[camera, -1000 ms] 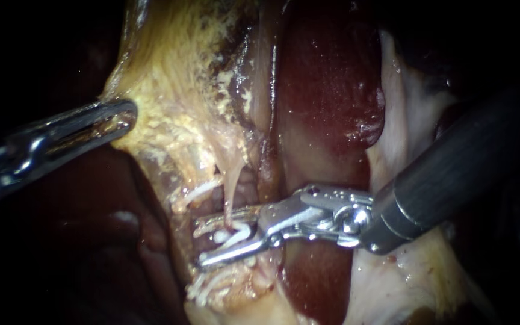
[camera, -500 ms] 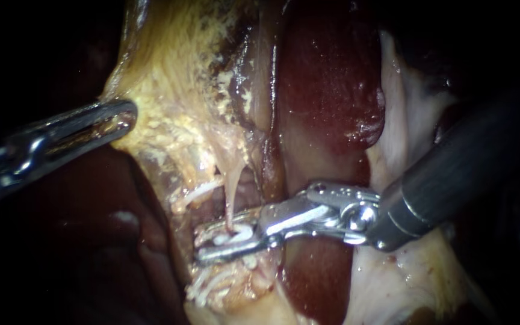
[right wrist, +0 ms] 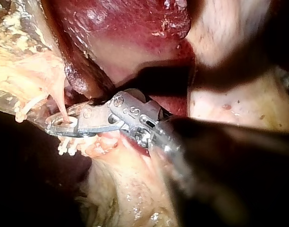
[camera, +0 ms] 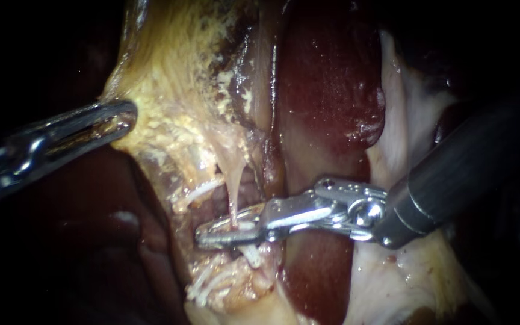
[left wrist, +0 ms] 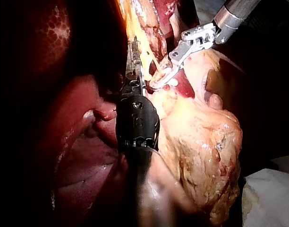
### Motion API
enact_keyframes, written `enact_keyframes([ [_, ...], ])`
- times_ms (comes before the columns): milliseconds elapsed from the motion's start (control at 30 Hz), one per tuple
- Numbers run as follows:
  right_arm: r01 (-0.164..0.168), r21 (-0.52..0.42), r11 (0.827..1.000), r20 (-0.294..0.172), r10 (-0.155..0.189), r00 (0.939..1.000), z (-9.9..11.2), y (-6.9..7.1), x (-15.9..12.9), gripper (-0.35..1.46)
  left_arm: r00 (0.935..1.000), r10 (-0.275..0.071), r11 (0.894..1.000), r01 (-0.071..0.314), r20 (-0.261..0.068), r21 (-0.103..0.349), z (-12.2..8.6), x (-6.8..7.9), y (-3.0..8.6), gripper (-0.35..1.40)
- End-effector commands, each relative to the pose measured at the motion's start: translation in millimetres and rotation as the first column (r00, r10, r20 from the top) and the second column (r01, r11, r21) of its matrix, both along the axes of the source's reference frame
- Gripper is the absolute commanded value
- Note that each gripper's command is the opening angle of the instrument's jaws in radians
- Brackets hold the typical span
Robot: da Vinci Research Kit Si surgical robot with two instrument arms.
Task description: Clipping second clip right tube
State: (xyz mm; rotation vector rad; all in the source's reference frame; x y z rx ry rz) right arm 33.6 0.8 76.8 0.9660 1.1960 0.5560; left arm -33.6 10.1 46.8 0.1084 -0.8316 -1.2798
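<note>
Evidently near the end, the right instrument (camera: 203, 236), low in the frame's centre, has its jaws almost closed, squeezing a white clip (camera: 245, 227) around the thin pale tube (camera: 233, 200), so only release and withdrawal seem left.

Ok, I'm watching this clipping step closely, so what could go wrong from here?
The right instrument has its jaws shut on a clip around the thin, taut tube. A sideways tug on withdrawal could tear the tube. White strands lie just beneath the jaws and might snag as they open.
</note>
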Motion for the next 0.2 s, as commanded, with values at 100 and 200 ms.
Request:
enact_keyframes([
  [100, 0.0, 0.0, 1.0, 0.0, 0.0, 1.0, 0.0, 0.0, 0.0, -0.35, 1.0, 0.0, 1.0, 0.0, 0.0, 0.0, 0.0, 0.0, 0.0, -0.35],
  [200, 0.0, 0.0, 1.0, 0.0, 0.0, 1.0, 0.0, 0.0, 0.0, -0.35, 1.0, 0.0, 1.0, 0.0, 0.0, 0.0, 0.0, 0.0, 0.0, -0.35],
])
